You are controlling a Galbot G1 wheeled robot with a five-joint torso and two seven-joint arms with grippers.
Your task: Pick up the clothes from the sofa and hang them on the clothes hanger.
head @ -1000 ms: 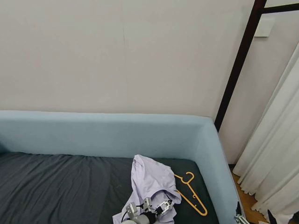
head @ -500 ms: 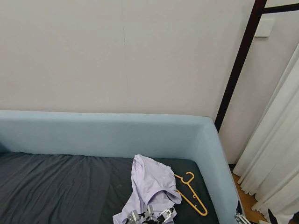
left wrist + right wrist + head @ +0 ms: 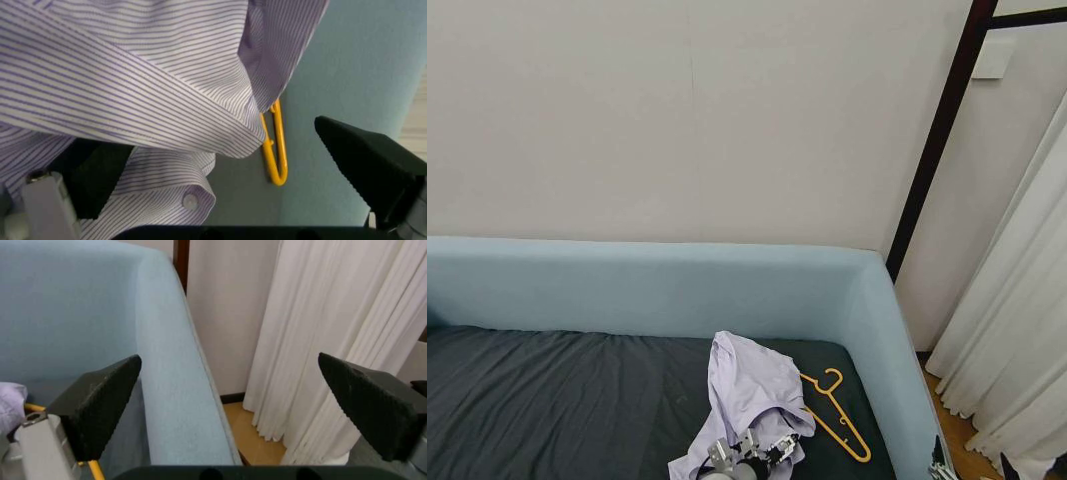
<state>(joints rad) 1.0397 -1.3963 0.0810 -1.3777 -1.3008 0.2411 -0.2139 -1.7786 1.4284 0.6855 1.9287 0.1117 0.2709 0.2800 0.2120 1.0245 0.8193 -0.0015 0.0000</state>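
At left gripper (image 3: pixel 233 175): spread wide, straddling a fold of the striped lilac shirt (image 3: pixel 133 75), clamping nothing. At right gripper (image 3: pixel 233 405): likewise wide apart, holding nothing, parked off the sofa (image 3: pixel 677 285) end near the curtain (image 3: pixel 333 315). Just beside the shirt, partly under it: yellow hanger (image 3: pixel 279 179), flat on the seat. Judged early: no grasp, lift or hanging done yet. No readable writing or brand.
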